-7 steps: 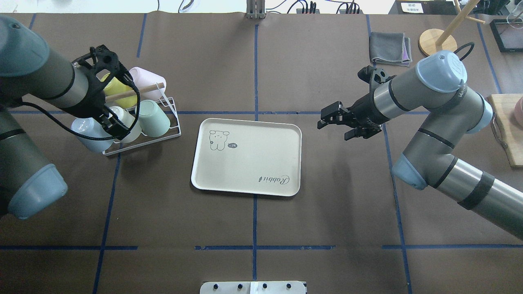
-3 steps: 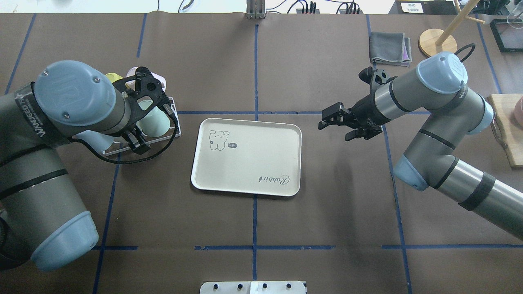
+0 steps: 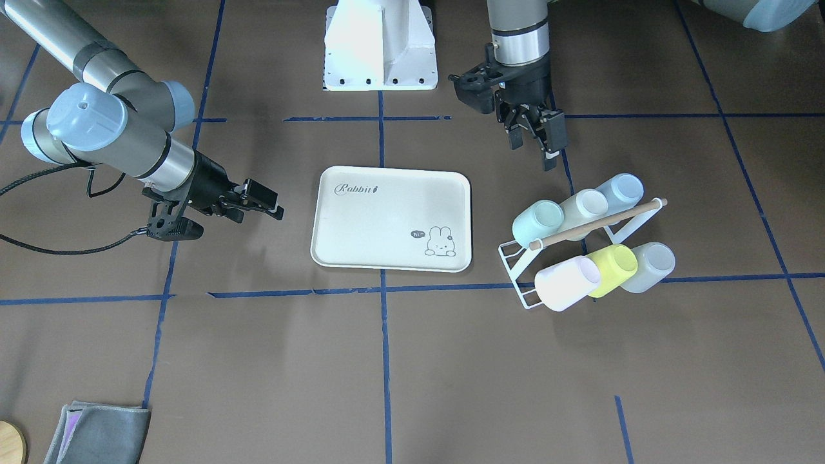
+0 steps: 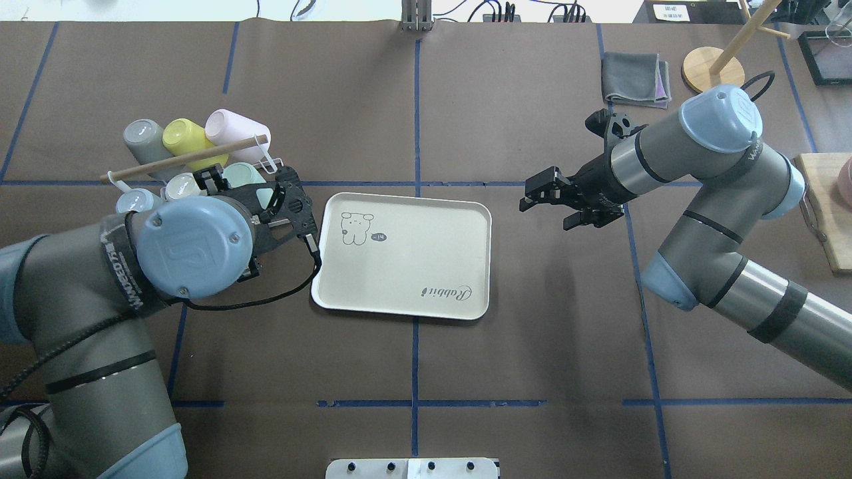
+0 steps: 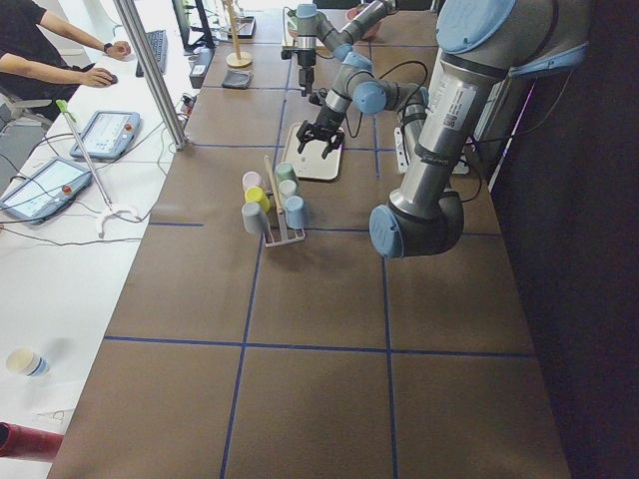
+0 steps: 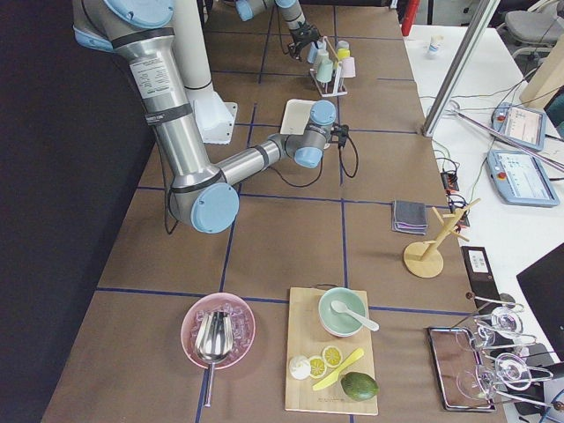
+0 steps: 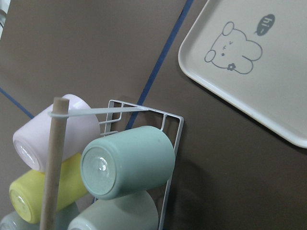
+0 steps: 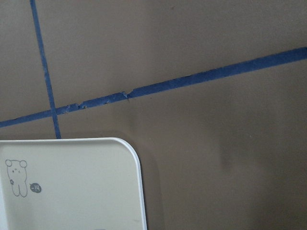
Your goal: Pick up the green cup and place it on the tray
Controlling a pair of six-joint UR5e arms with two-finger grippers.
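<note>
Brown paper table point(image 4: 532, 346), matte tapered green cup point(image 7: 134, 158)

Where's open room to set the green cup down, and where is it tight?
The tray is bare all over. Bare table strips lie between it and the rack, and between it and the right pincer. Tight at the rack: the green cup sits packed against neighbouring cups beside the wooden rod.
</note>
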